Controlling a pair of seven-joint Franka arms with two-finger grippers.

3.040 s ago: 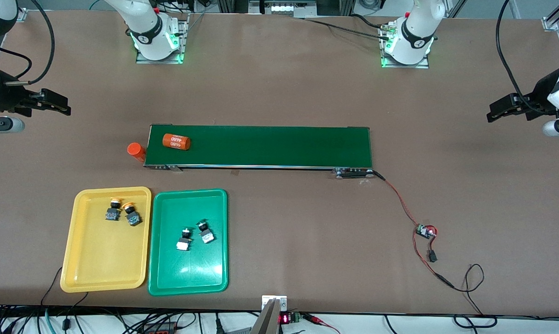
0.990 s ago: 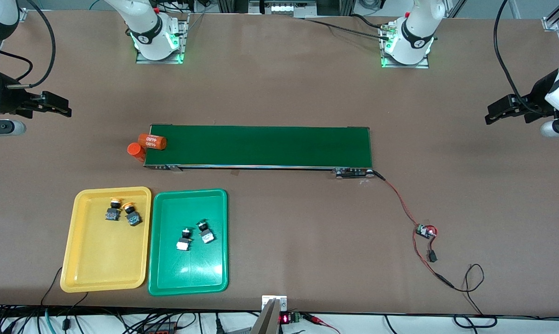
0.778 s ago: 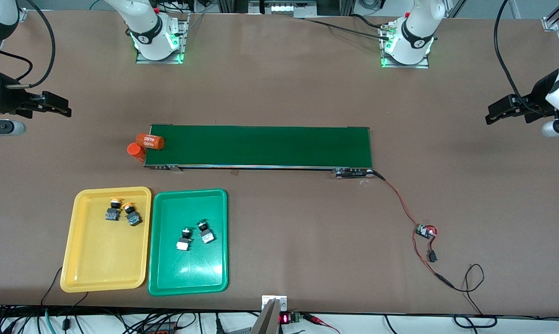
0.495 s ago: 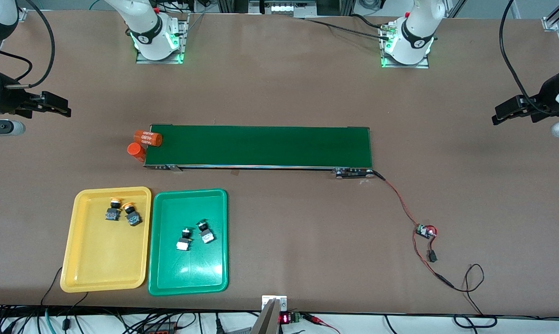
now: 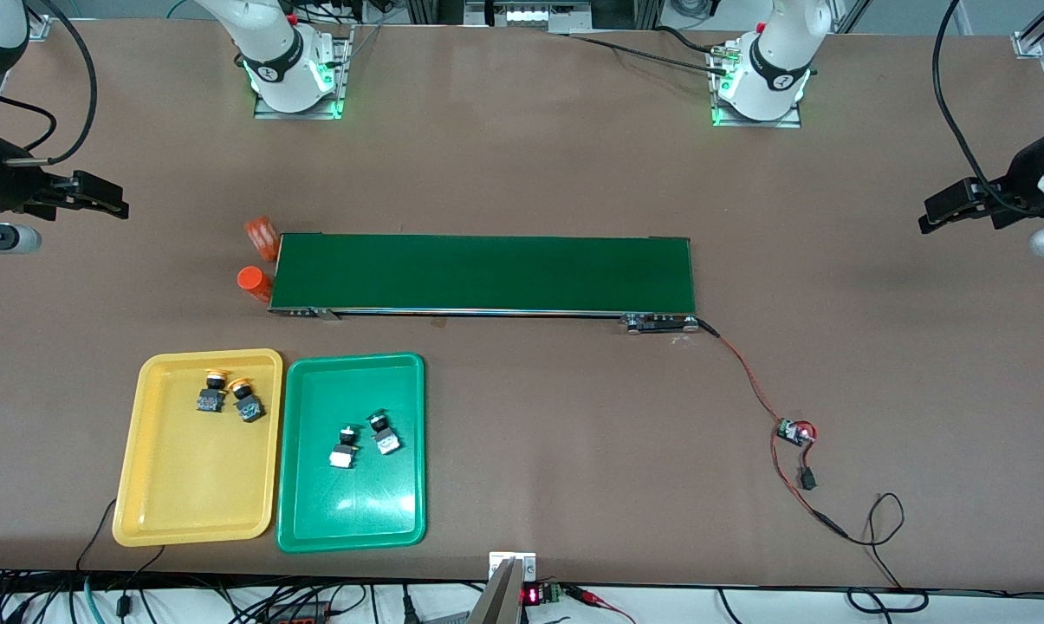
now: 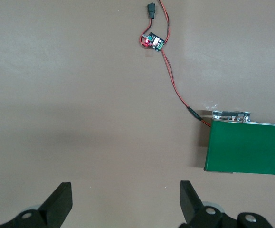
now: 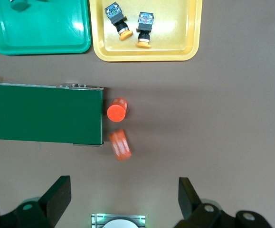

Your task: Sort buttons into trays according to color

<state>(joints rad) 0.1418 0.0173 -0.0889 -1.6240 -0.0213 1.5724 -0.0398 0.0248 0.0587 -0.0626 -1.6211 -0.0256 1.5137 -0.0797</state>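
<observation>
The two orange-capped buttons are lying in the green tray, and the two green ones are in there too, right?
Not quite. The two orange-capped buttons lie in the yellow tray, as the front view and the right wrist view show. The two green ones are in the green tray, as you said.

Both my arms are pulled back to the ends of the table and wait there, each reaching in from the side with its gripper pointing nearly straight down. My left gripper [image 5: 927, 224] hangs over bare table at the left arm's end, jaws spread wide with nothing between them. My right gripper [image 5: 121, 206] hangs over bare table at the right arm's end, jaws likewise wide apart and empty.
</observation>
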